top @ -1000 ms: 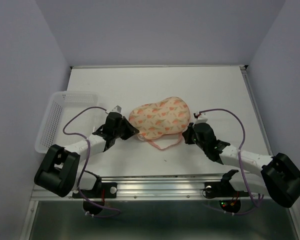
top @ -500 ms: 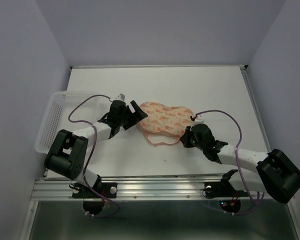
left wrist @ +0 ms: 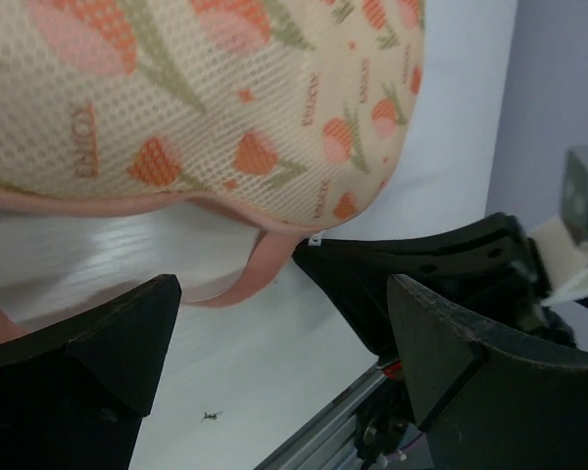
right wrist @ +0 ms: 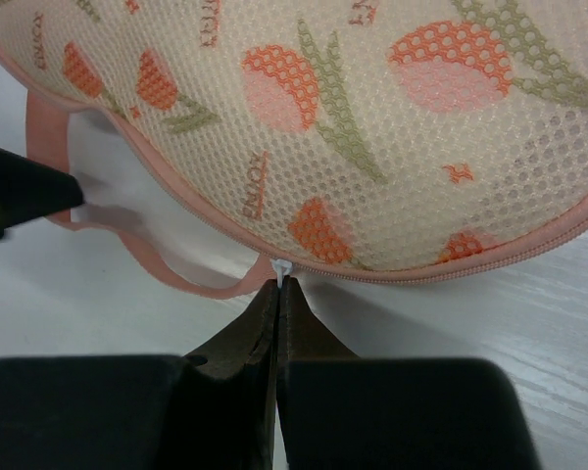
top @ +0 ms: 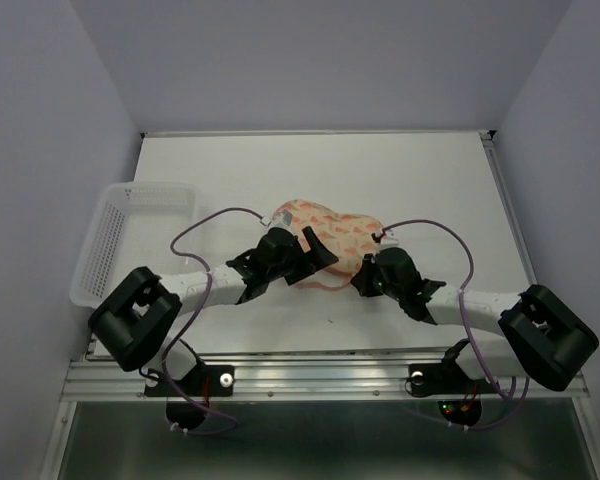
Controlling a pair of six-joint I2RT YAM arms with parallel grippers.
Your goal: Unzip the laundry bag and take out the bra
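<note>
Here's my view: laundry bag (top: 330,232) sits mid white tabletop (top: 400,170), lilac walls (top: 310,60) all round. Left gripper (left wrist: 279,299) jaws gape wide at its rim. Right gripper (right wrist: 277,294) jaws are pinched on the white zipper pull (right wrist: 278,268). Mesh basket (top: 108,240) is far left.

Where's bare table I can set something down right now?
The far table behind the laundry bag is bare, as is the strip right of it. Crowded: the bag's near rim, where left gripper and right gripper meet; the basket fills the left edge.
</note>
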